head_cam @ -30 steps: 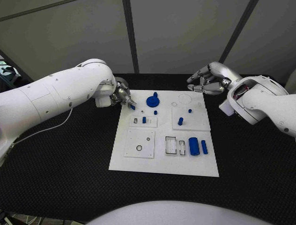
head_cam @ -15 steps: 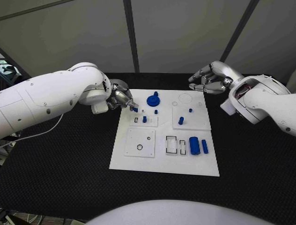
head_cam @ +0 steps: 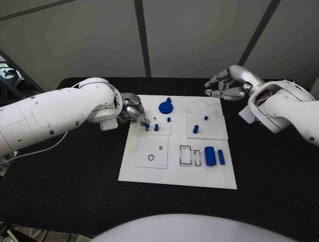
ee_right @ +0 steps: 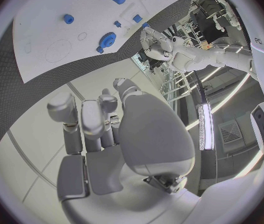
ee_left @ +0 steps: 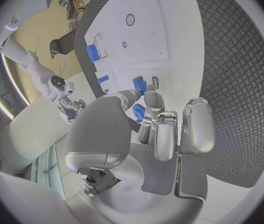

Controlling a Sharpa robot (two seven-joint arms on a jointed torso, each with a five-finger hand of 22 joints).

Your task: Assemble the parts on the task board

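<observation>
1. Compared with a second ago, the left hand (head_cam: 133,112) has slid in over the task board (head_cam: 177,174) edge and risen a little, fingertips now right at the small raised plate in the upper left block. The right hand (head_cam: 228,84) hasn't really budged.

2. Fingers first: the left hand's fingertips (ee_left: 145,89) pinch a small blue peg (head_cam: 146,127), holding it just beside another short blue peg (head_cam: 156,127) already standing in that plate.

3. The right hand hovers past the board's far right corner, fingers curled in with nothing in them.

4. Further out on the board: a blue round knob (head_cam: 164,107) near the far edge, a blue stud (head_cam: 195,129) on the right plate, and a fat blue cylinder (head_cam: 210,156) with a slim blue bar (head_cam: 220,157) beside it nearer the robot.

5. What could go sideways: the held peg is tiny and its neighbour sits very close, so a slightly tilted approach probably jams at the hole or knocks the standing peg. The held peg also partly hides the hole from the head camera.

6. Writing: no labels or brand marks readable on the board or parts.
</observation>
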